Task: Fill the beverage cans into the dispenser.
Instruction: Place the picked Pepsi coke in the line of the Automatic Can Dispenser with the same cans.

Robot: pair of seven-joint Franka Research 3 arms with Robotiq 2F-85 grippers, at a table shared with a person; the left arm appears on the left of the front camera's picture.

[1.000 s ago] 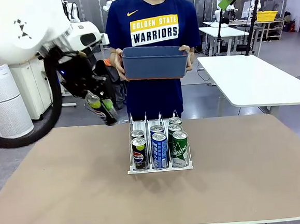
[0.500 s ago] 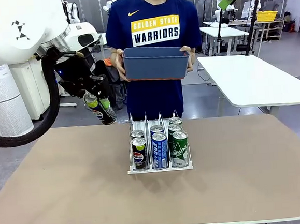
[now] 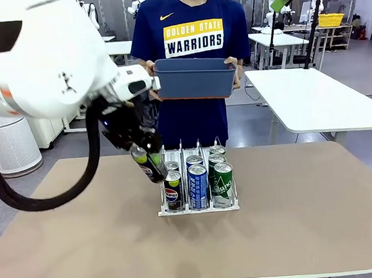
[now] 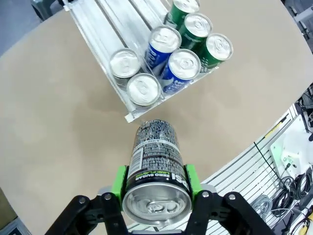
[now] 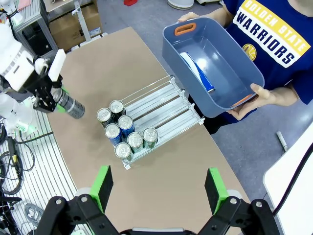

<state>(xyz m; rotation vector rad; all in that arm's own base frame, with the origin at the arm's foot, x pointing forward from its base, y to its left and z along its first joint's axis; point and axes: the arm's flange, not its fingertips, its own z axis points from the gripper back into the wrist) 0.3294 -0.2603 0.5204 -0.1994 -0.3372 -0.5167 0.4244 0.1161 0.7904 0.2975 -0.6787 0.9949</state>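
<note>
My left gripper (image 3: 148, 162) is shut on a black can (image 4: 155, 166), held tilted just left of the dispenser (image 3: 198, 205) and above the table. In the left wrist view the green pads (image 4: 119, 180) clamp the can near its silver top, and the dispenser (image 4: 102, 29) lies beyond it. Several cans stand at the dispenser's front: a black Pepsi one (image 3: 173, 190), a blue one (image 3: 198, 186) and a green one (image 3: 224, 184), with more behind them. My right gripper (image 5: 159, 188) hangs open high above the table, looking down on the dispenser (image 5: 166, 105).
A person at the far side holds a dark blue bin (image 3: 193, 77) in both hands. Inside the bin (image 5: 230, 93) lies one blue can (image 5: 195, 73). A white table (image 3: 311, 97) stands at the back right. The tan tabletop (image 3: 295, 220) is bare around the dispenser.
My left arm has swung right and down with the black can, from beside the person's bin to the dispenser's left side. The person and bin have stayed put.
</note>
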